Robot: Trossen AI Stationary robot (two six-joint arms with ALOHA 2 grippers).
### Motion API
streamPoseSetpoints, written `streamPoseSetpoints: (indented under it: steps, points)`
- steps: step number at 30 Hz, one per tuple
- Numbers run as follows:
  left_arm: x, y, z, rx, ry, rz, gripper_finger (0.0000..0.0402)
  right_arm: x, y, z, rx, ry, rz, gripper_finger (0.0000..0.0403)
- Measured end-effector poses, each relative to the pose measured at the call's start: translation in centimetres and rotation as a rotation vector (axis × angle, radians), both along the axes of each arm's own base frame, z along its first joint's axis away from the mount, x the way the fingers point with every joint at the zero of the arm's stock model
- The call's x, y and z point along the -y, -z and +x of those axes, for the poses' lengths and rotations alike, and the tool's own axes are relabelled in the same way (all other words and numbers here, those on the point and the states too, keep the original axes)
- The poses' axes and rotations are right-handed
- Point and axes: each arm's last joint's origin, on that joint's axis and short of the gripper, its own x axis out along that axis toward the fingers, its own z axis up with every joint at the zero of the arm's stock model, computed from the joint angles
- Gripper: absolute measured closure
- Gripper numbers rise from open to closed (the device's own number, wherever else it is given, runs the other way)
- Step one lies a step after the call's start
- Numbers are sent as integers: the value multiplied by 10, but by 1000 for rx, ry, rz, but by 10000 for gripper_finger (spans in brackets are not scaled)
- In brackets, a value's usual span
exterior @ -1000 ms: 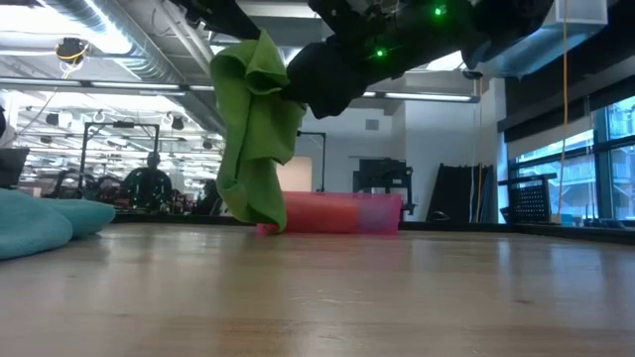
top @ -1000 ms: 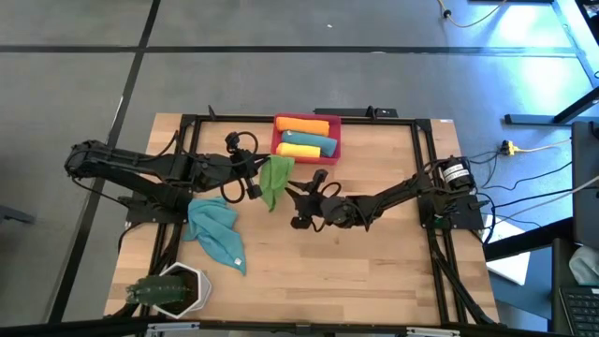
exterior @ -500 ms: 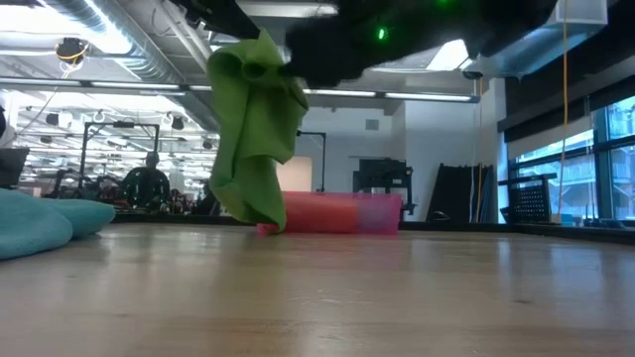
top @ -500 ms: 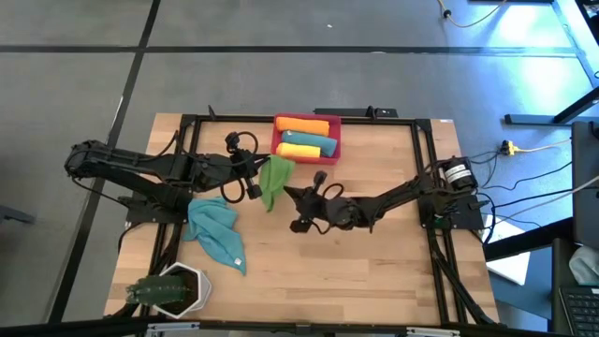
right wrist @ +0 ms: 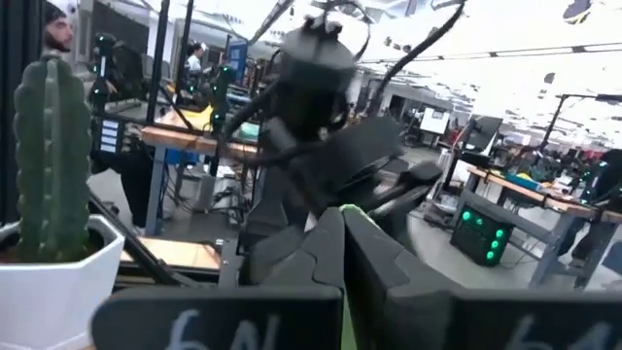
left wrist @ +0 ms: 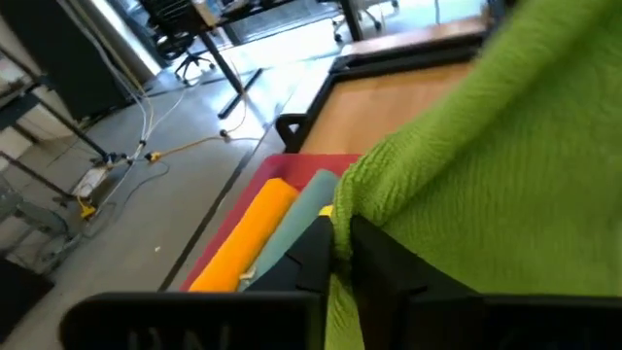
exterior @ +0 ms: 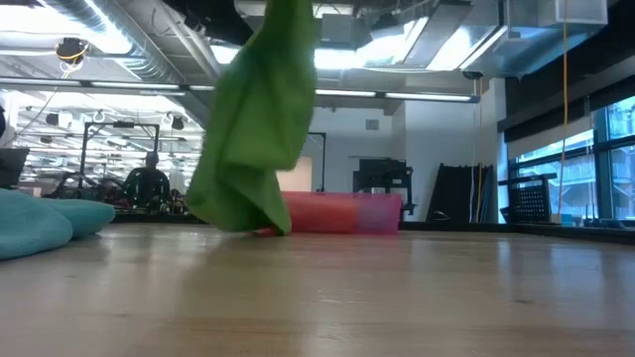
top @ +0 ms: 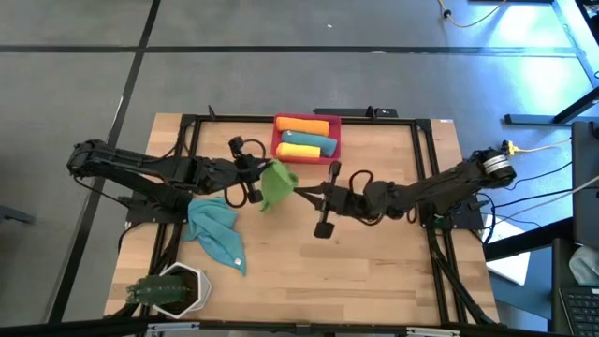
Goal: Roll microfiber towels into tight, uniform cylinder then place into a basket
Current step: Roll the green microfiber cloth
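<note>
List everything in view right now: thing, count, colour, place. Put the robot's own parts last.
Green towel: one, held up between both arms, lower edge near the table.
Teal towel: one heap seen, on the table's left part.
Basket: one, red-pink, table's far edge.
Rolled towels: three, orange, teal, yellow, in the basket.
Plant pot: one, white, near-left corner.
Table: one, light wood.
Left end effector: shut on the green towel.
Right end effector: shut on its other edge.
</note>
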Motion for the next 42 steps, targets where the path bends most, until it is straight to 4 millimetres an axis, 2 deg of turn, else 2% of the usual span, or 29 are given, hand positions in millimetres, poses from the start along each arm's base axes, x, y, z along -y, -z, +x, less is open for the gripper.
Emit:
streamPoseSetpoints:
  steps: [5, 11, 18, 23, 28, 35, 42]
  points:
    - [3, 8, 11, -45, 25, 51, 330, 6, -5, -3, 2, 11, 11, 402]
    - [5, 8, 9, -44, -15, 63, 291, 24, -9, -2, 21, 80, -10, 402]
    - [23, 2, 1, 36, 37, -41, 271, 43, -8, 1, 8, 139, -25, 403]
    - [46, 18, 9, -18, 203, -191, 268, 53, -15, 4, 25, 138, -32, 403]
    - [66, 44, 27, -102, 242, -187, 268, 58, -43, 8, 77, 100, -59, 403]
    - [77, 85, 57, -204, 274, -97, 269, 62, -93, 11, 41, 117, -138, 403]
    - [78, 96, 73, -142, 179, 41, 268, 70, -129, 6, 68, 148, -163, 403]
